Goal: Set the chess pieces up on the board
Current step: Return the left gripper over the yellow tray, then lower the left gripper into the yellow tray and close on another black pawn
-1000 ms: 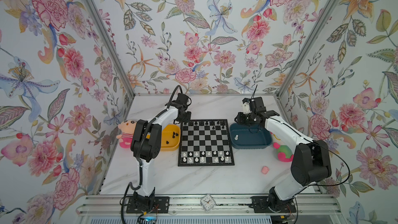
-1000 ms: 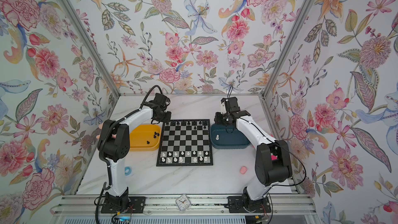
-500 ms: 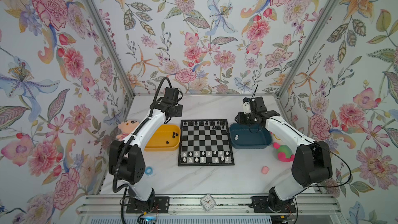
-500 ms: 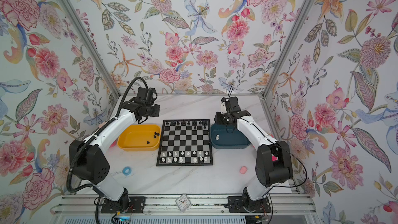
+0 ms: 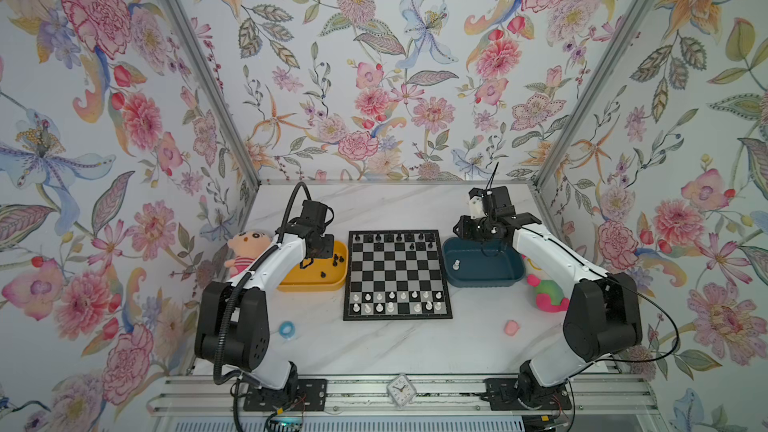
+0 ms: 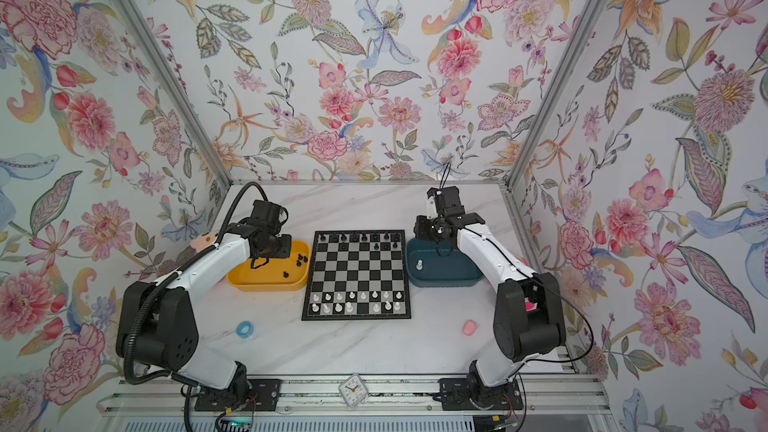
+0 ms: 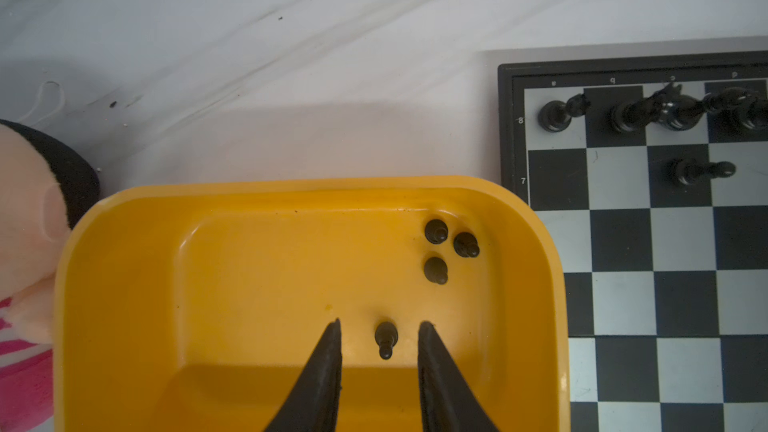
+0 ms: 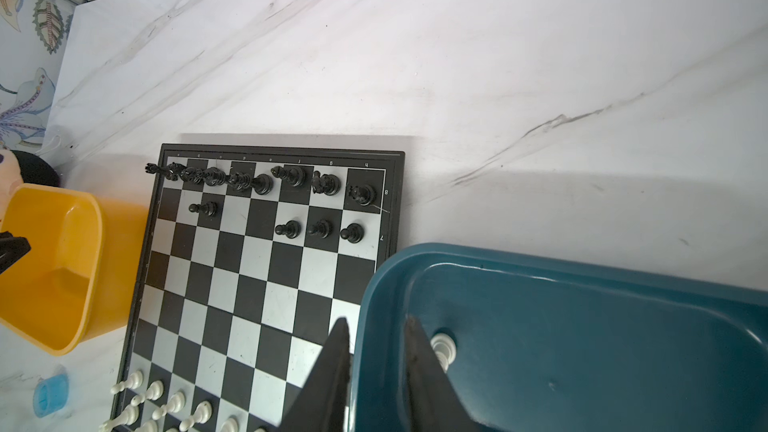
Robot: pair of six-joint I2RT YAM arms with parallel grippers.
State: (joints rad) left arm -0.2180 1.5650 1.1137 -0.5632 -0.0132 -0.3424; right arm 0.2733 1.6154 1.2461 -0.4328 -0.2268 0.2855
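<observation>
Nearly set on the board [image 5: 397, 274]. To go: four black pawns [image 7: 436, 270], one white king [image 8: 444, 347] (left gripper [image 7: 380, 322], right gripper [image 8: 376, 319] spread, empty).

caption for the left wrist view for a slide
Open left tool above a black pawn in the yellow tray.

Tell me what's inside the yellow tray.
Four black pawns sit in the yellow tray, one below the left tool's open jaws, untouched. The tray floor beneath the tool is visible.

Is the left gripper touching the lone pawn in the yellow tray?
Apart. The left wrist view shows bare tray floor on both sides of the pawn, between it and the left gripper.
</observation>
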